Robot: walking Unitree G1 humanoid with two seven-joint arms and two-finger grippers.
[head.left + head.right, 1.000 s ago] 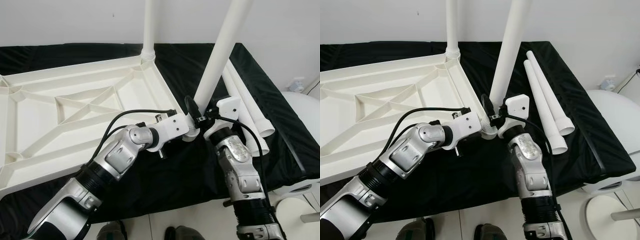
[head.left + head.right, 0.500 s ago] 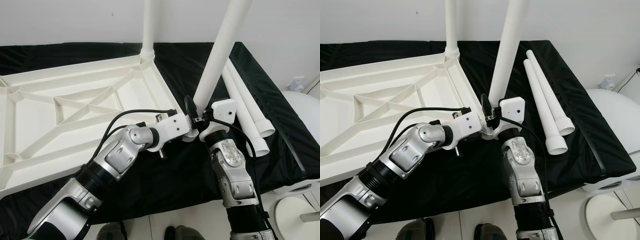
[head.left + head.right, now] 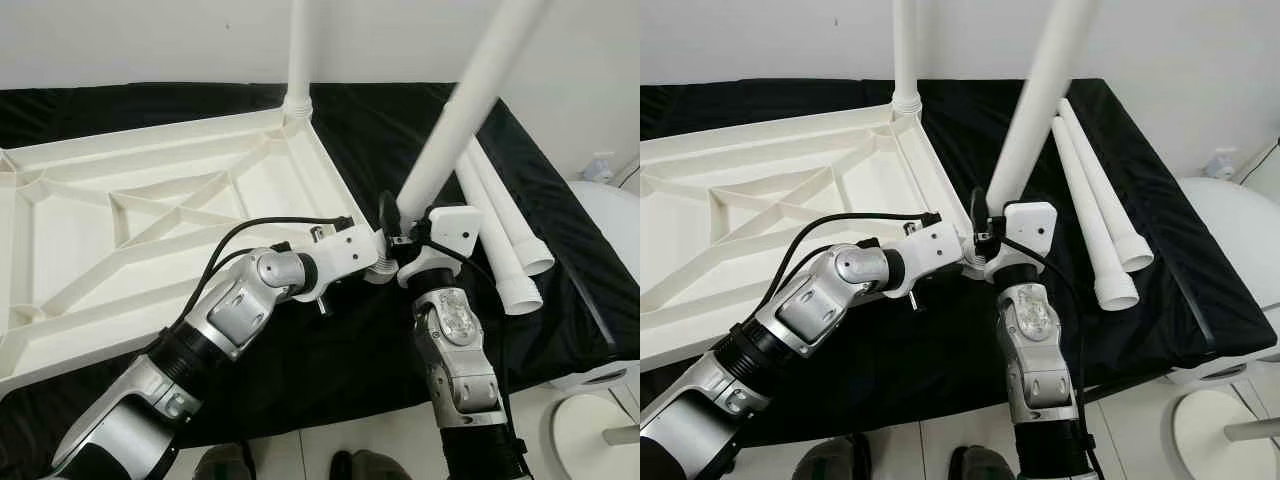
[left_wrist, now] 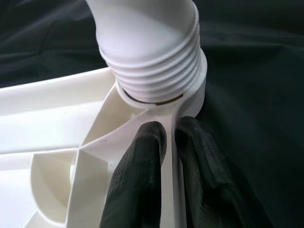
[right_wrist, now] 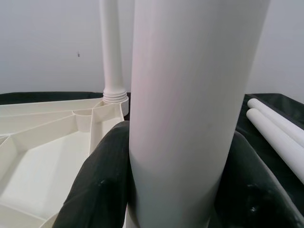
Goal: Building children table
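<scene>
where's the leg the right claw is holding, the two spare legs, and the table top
held leg [image 3: 455, 130], left eye view, middle of its shaft
spare legs [image 3: 1095, 215], right eye view, shaft of one, lying on the black cloth
table top [image 3: 60, 270], left eye view, a flat underside panel

left tool [image 4: 164, 142] pinched, right tool [image 5: 175, 190] clamped

Tilted white leg [image 3: 462, 115] (upturned tabletop [image 3: 150, 220])
</scene>
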